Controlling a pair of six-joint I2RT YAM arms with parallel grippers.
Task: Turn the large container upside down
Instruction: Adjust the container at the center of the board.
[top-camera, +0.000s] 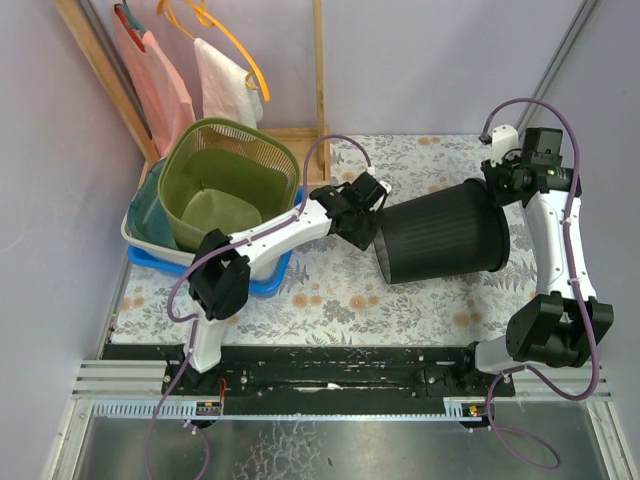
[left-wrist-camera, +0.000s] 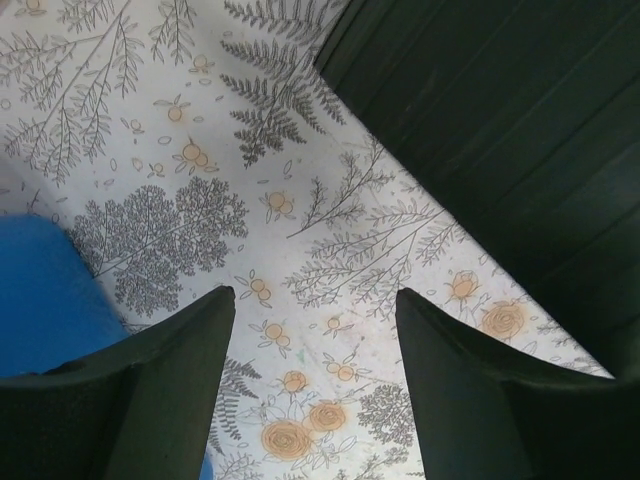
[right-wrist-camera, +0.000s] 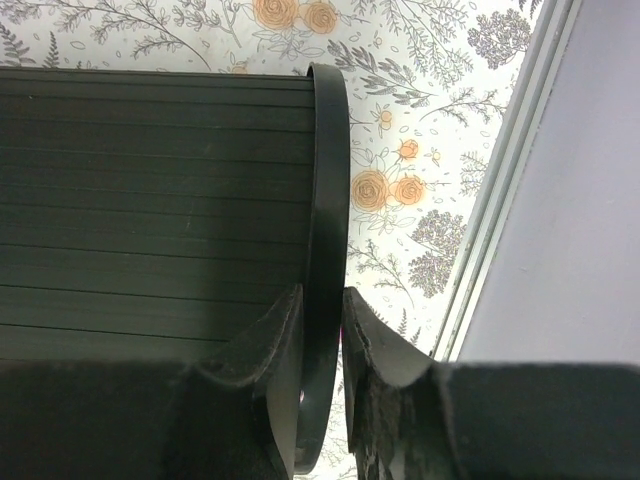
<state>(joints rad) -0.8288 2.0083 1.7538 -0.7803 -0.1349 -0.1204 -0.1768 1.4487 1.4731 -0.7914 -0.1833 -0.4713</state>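
Observation:
The large container (top-camera: 440, 235) is a black ribbed bin lying on its side on the floral tablecloth, its rim toward the right. My right gripper (top-camera: 497, 190) is at that rim. In the right wrist view its jaws (right-wrist-camera: 322, 292) are shut on the rim (right-wrist-camera: 328, 180), one finger outside against the ribbed wall (right-wrist-camera: 150, 200) and one inside. My left gripper (top-camera: 368, 228) hangs at the bin's left end. In the left wrist view it (left-wrist-camera: 315, 295) is open over bare cloth, holding nothing, with the bin's dark wall (left-wrist-camera: 520, 120) at the upper right.
A green mesh basket (top-camera: 225, 180) sits in stacked white and blue tubs (top-camera: 265, 280) at the left; the blue tub (left-wrist-camera: 40, 290) shows beside my left finger. Cloths on hangers (top-camera: 225, 75) hang at the back left. The table's right edge and wall (right-wrist-camera: 500, 200) lie close to the rim.

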